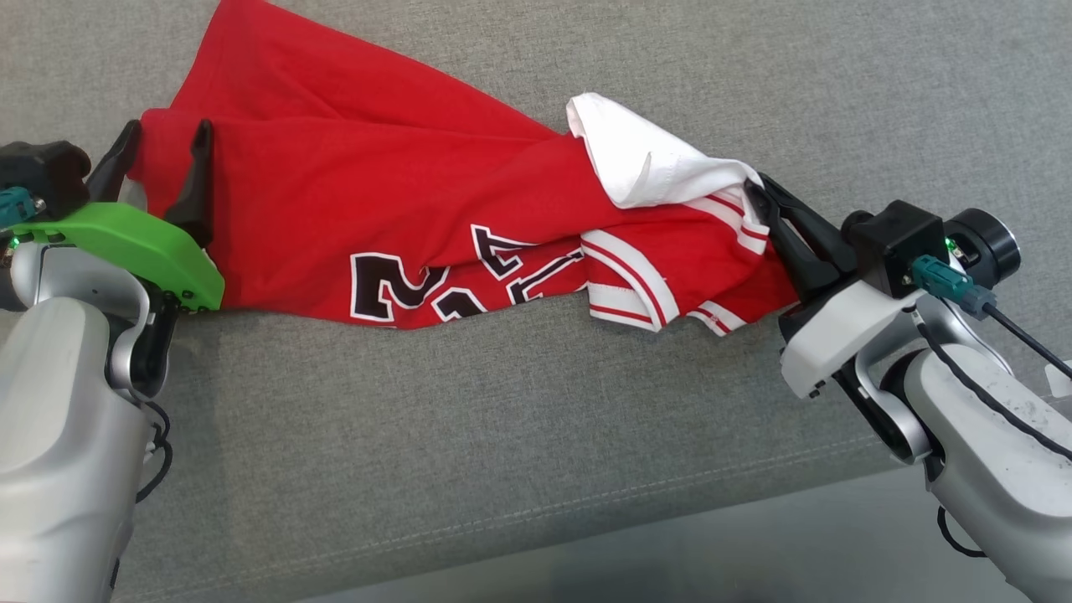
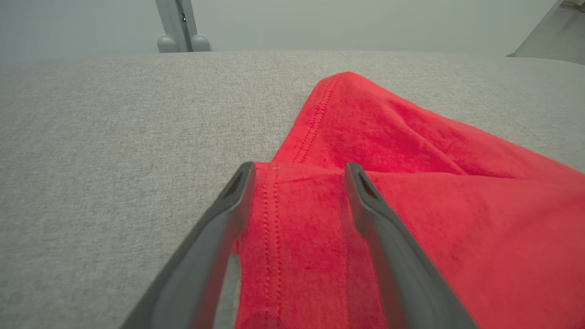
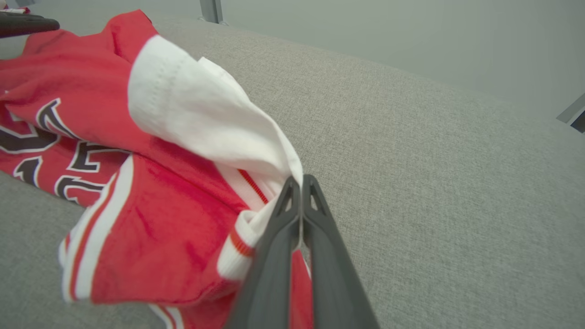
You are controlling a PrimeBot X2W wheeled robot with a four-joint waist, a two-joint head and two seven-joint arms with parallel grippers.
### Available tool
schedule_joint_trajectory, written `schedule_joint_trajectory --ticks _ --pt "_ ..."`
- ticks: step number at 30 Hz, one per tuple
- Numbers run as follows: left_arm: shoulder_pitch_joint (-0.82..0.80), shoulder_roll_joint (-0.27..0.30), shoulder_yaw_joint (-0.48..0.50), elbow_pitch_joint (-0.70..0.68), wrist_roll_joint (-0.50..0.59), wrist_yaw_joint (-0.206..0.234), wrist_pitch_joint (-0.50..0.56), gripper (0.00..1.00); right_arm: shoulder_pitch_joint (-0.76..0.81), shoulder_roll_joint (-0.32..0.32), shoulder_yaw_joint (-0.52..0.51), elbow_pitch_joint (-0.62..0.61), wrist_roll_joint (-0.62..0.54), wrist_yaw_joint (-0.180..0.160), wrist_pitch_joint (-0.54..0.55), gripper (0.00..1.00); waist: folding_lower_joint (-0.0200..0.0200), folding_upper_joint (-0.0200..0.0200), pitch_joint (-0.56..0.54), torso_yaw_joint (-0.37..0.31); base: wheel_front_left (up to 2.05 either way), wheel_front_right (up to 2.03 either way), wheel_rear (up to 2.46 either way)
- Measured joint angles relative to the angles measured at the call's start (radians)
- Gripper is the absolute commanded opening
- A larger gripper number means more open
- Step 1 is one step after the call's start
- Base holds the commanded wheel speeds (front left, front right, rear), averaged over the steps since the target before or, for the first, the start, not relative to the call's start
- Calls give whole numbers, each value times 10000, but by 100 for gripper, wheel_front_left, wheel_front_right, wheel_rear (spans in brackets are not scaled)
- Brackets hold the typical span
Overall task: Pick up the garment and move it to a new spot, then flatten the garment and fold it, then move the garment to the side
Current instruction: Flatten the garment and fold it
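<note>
One jersey (image 1: pixel 419 193) lies bunched and twisted on the grey cushion (image 1: pixel 502 435), between two grippers. The right gripper (image 1: pixel 760 194) is clamped on its striped trim. The left gripper (image 1: pixel 167 134) stands wide astride the red hem, holding nothing. If the right pulls, the hem may slip from those open jaws, leaving the cloth twisted.

Lower left: pale left forearm (image 1: pixel 59 435) upright in frame, green wrist cover (image 1: pixel 126 243), left pincer (image 1: pixel 167 127) spread wide, fingers pointing up-frame over garment (image 1: pixel 377 184) hem. Lower right: right forearm (image 1: pixel 988 435) angled inward and up-left, right pincer (image 1: pixel 754 188) pressed tight on garment's striped white trim.
</note>
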Motion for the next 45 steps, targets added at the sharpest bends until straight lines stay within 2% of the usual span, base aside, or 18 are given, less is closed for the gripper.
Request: schedule_joint_trajectory --ticks 21,22,23,24,25,29,31,35,38,41,45 --pt "-592 69 -184 825 -88 -48 349 100 230 148 -178 -313 -121 -2 176 0 0 0 92 -90 0 0 0" --pt "-608 69 -182 869 -90 -77 351 94 242 155 -186 -318 -123 -2 178 0 0 0 94 -95 0 0 0" --pt "-622 69 -186 909 -92 -79 360 79 256 163 -199 -322 -134 -2 201 0 0 0 96 -101 0 0 0" --pt "-639 71 -194 941 -98 -79 416 69 283 171 -217 -328 -157 -2 203 0 0 0 97 -107 0 0 0" --pt "-652 71 -201 968 -100 -79 424 65 310 174 -230 -336 -178 -2 203 0 0 0 98 -114 0 0 0" --pt "-696 73 -261 1081 -121 -81 424 60 386 176 -286 -385 -182 -2 203 0 0 0 101 -139 0 0 0" --pt "-706 73 -282 1143 -178 -81 424 53 386 176 -316 -412 -186 -2 205 0 0 0 103 -145 0 0 0" --pt "-739 73 -320 1235 -263 -86 422 46 393 182 -334 -431 -247 -2 263 0 0 0 100 -150 0 0 0" --pt "-774 71 -336 1258 -263 -88 305 29 411 199 -351 -433 -257 -4 263 0 0 0 82 -144 0 0 0" --pt "-794 25 -357 1283 -263 -88 63 2 518 213 -445 -414 -259 -4 261 0 0 0 21 -110 0 0 0" --pt "-796 -71 -351 1273 -318 -88 -217 0 719 245 -581 -403 -268 -4 249 0 0 0 -110 -16 0 0 0"
